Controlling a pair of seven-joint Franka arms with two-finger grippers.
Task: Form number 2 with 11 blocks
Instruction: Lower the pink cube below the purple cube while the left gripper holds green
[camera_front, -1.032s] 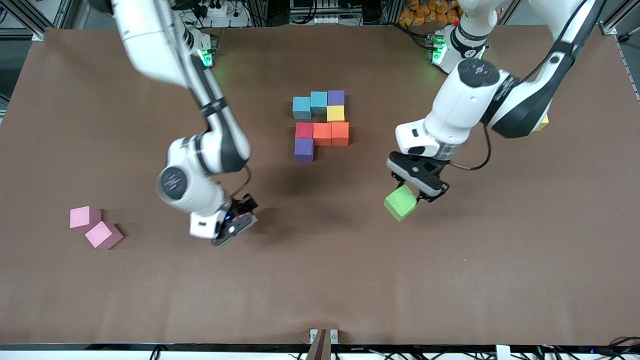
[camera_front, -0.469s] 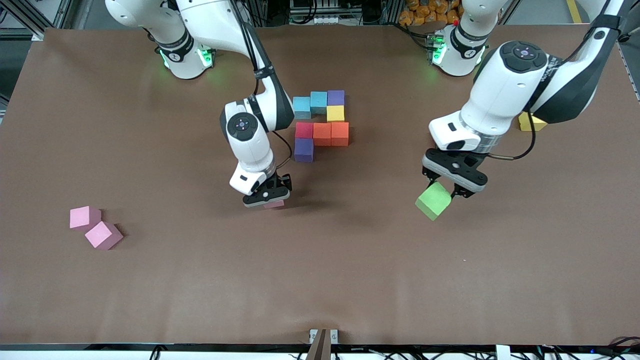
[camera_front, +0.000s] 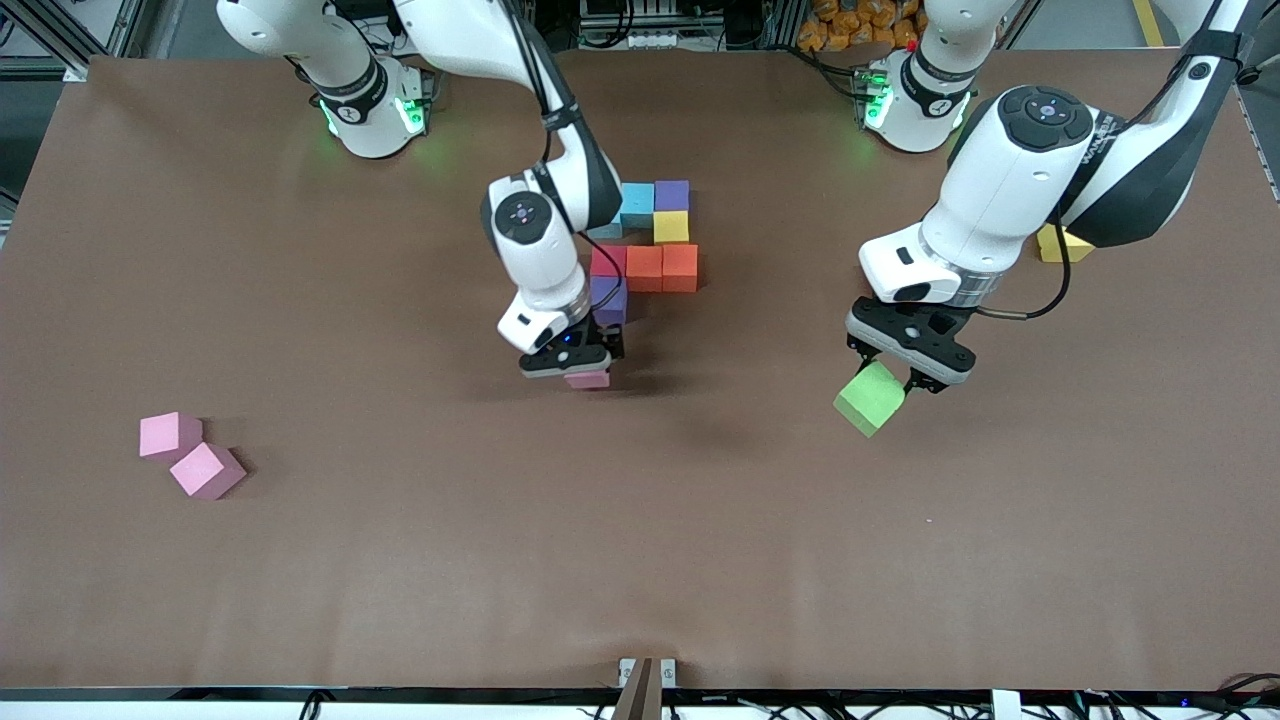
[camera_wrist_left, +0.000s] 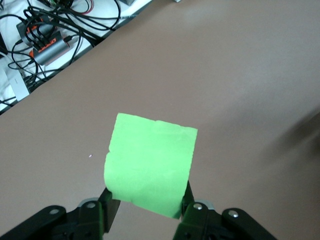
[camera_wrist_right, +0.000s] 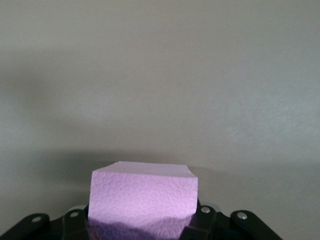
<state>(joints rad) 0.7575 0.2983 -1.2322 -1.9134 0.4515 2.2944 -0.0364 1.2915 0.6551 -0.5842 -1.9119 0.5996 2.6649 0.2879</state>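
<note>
Front view: at frame centre, the right gripper (camera_front: 577, 366) is clamped on a pink block (camera_front: 587, 379), in the air over bare table (camera_front: 400, 560) just below the purple block (camera_front: 611, 298) of the cluster. At centre right, the left gripper (camera_front: 893, 378) grips a green block (camera_front: 867, 398) above the table. 2 pink blocks (camera_front: 190, 455) lie at lower left; a yellow block (camera_front: 1058, 245) sits at upper right.

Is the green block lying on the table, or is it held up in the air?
In the air. The left tool is shut on the green block, which hangs tilted over bare table.
</note>
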